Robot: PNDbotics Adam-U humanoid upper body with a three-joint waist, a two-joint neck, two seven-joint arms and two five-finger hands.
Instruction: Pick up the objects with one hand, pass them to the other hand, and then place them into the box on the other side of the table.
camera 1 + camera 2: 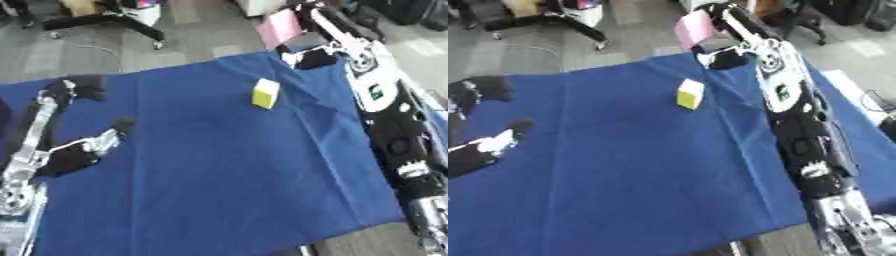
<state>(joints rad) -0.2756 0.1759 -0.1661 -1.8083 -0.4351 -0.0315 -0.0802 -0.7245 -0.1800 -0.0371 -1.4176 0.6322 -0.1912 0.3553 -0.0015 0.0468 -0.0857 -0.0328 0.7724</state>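
Left eye view alone shows the left hand [87, 145] whole, near the blue cloth [219, 175].

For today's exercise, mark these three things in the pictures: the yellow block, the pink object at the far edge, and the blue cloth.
yellow block [265, 93], left eye view, its front face.
pink object [694, 26], right eye view, its flat side.
blue cloth [227, 175], left eye view, a bare stretch.

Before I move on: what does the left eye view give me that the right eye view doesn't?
Only the left eye view shows the left robot hand's silver joints down to the lower left corner, with the fingers at their upper end.

Only the right eye view shows more blue surface beyond the right arm, by the right edge.

Both show the blue cloth, the yellow and white block lying free on it, and the right robot hand at the cloth's far edge beside something pink.
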